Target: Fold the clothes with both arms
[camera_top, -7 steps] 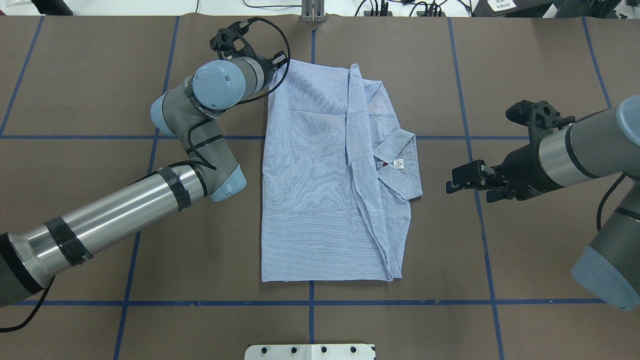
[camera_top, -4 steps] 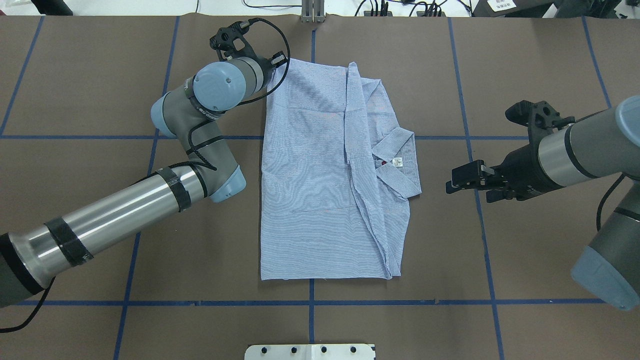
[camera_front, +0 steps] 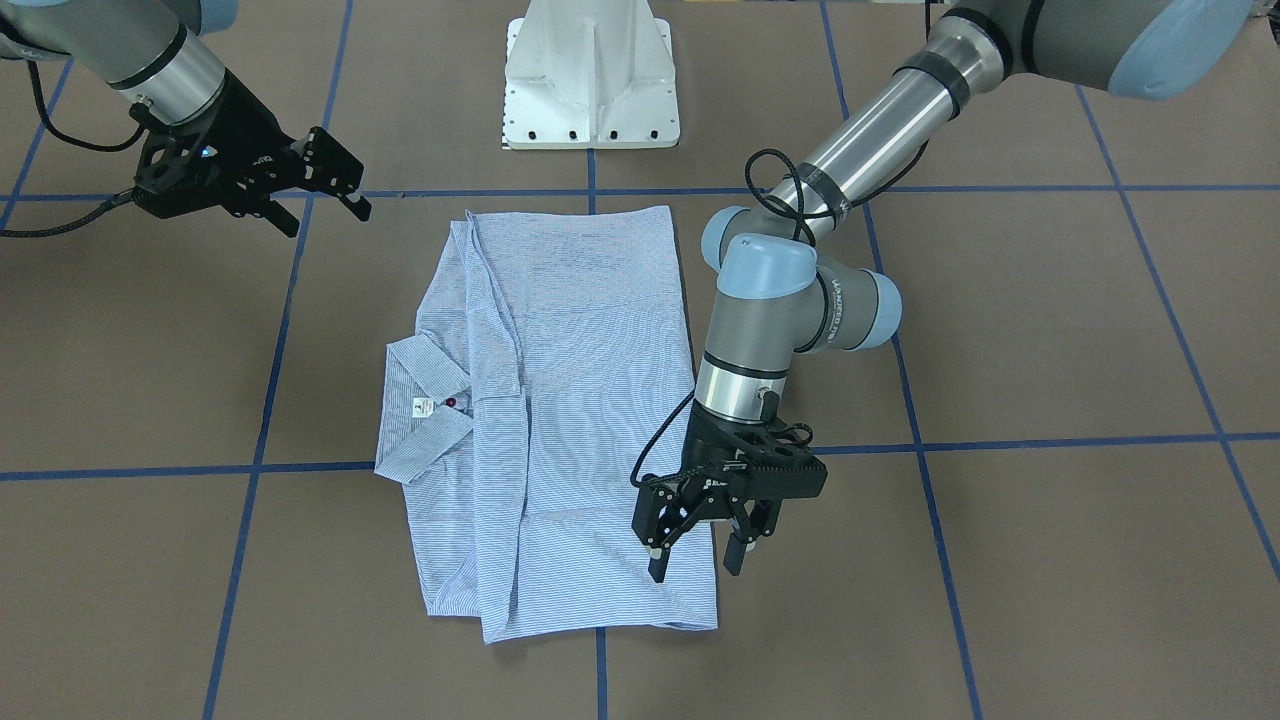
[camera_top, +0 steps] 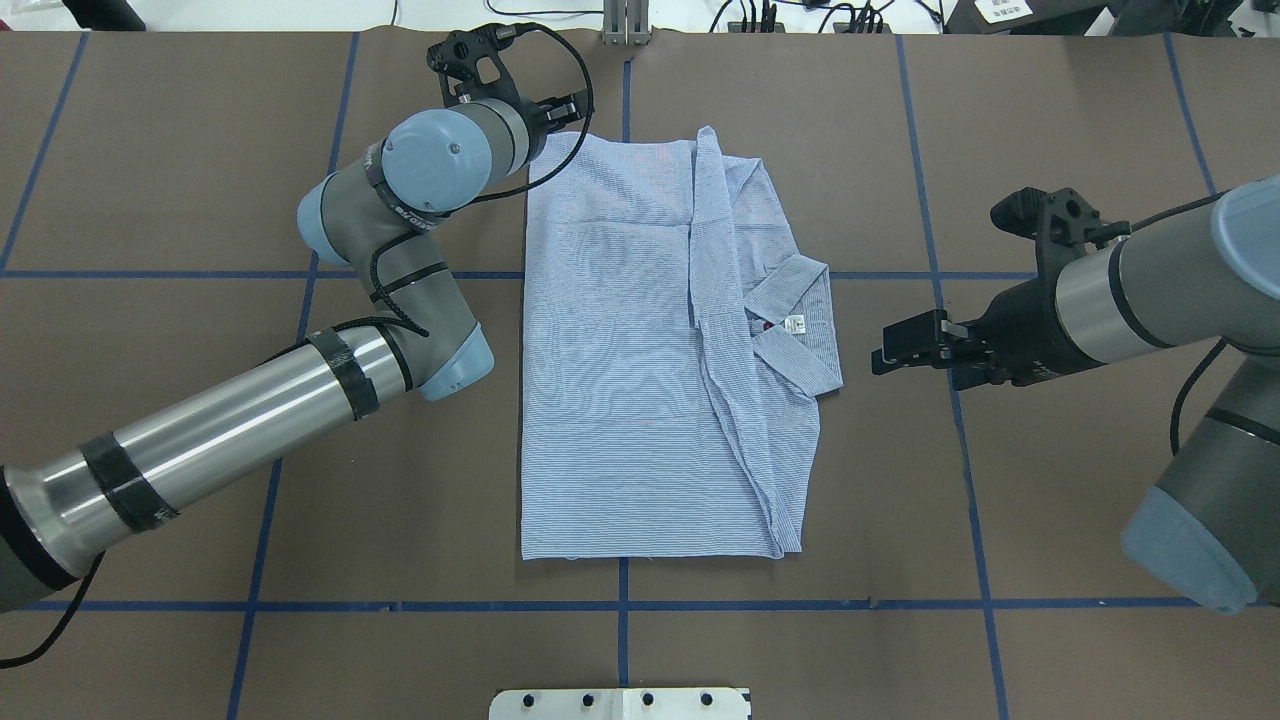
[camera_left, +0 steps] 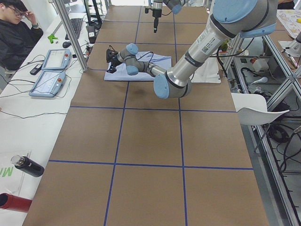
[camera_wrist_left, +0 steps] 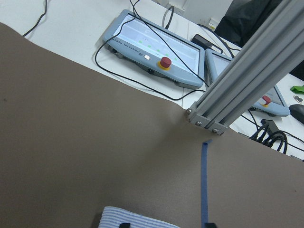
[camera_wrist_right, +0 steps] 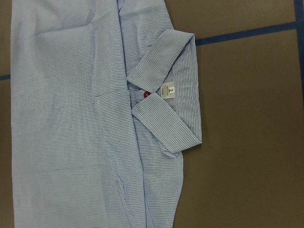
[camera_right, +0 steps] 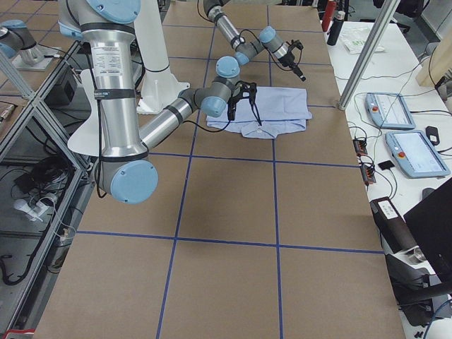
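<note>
The light-blue striped shirt (camera_top: 620, 350) lies folded flat in the middle of the table, and it also shows in the front-facing view (camera_front: 590, 400). Its collar (camera_top: 800, 320) and white neck label (camera_wrist_right: 167, 90) point toward my right arm. My left gripper (camera_front: 695, 565) is open and empty. It hangs just above the shirt's far corner on my left side, and a strip of that corner (camera_wrist_left: 137, 222) shows at the bottom of the left wrist view. My right gripper (camera_top: 882, 356) is open and empty. It hovers above the table, a short way from the collar.
The white pedestal base (camera_front: 590, 80) stands at the robot's edge of the table. An aluminium post (camera_wrist_left: 237, 80) and teach pendants (camera_wrist_left: 156, 52) lie beyond the far edge. Blue tape lines (camera_top: 620, 605) cross the brown table. An operator (camera_left: 14, 33) sits beside the table.
The shirt's far left corner, drawn up under my left gripper before, now lies flat, and the left gripper has risen slightly above it. My right gripper has moved slightly toward the collar.
</note>
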